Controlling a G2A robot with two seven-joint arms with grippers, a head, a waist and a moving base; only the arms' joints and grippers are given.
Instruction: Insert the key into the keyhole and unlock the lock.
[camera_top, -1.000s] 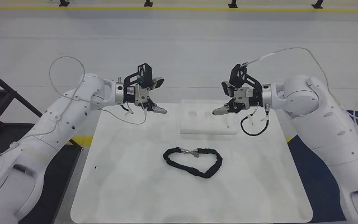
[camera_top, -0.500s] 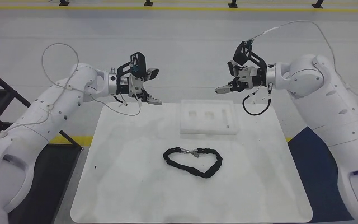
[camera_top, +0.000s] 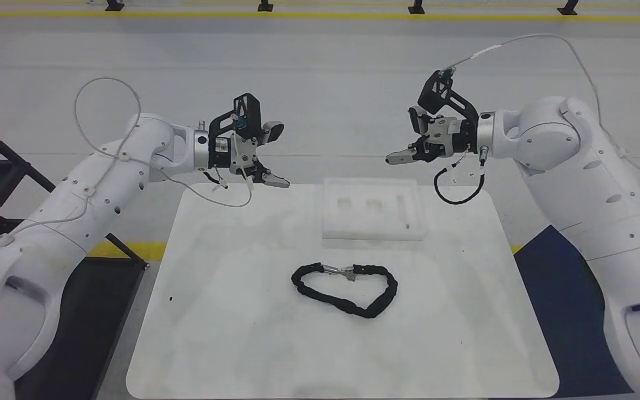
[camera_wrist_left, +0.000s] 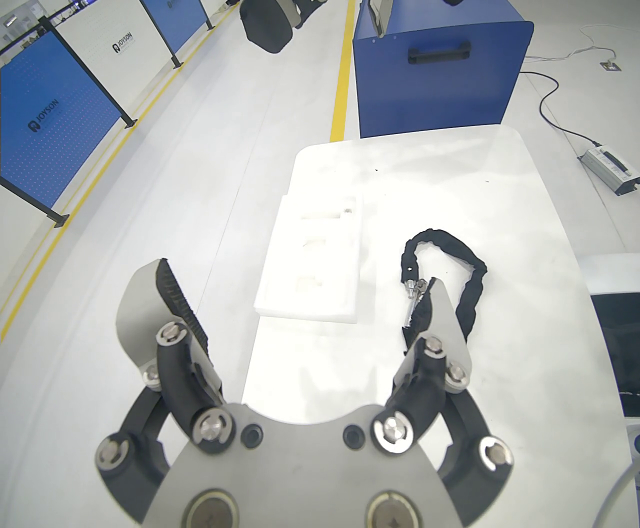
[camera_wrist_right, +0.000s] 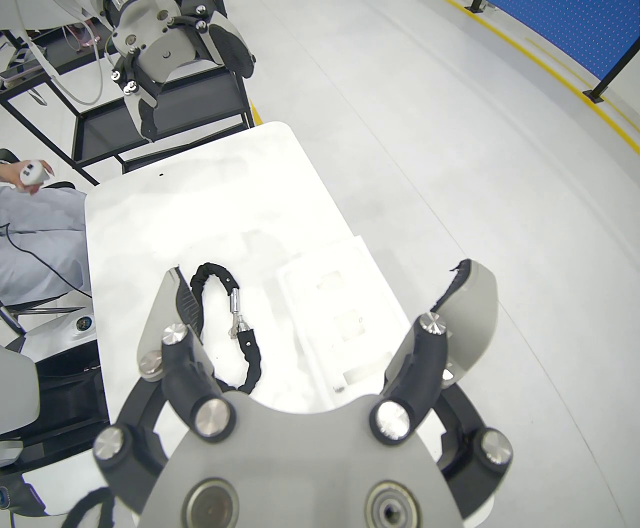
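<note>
Nearest, in front of the foam tray (camera_top: 360, 232), the chain lock (camera_top: 345, 288) is seen curled in a loop on the bench (camera_top: 220, 330), its metal ends meeting on the side toward the tray. In the tray's end recess, on the right arm's side, a small dark piece is lying. It is taken to be the key (camera_wrist_left: 348, 211), though it is too small to be sure. Off the tray's opposite end the left gripper (camera_wrist_left: 295, 277) is held aloft, jaws spread and empty. Past the tray's far edge the right gripper (camera_wrist_right: 320, 272) is held the same way, wide apart, nothing in it.

Picking up the key is judged to be the step in hand. The right gripper's jaws are best lowered squarely across the key's head, clear of the recess walls, so the blade is left free. The lock's metal end is best steadied by the left.

A second ago the right gripper was high over the tray's key end, and the left was nearer the tray. Both are now drawn back. Over the last half second nothing is seen to shift.
</note>
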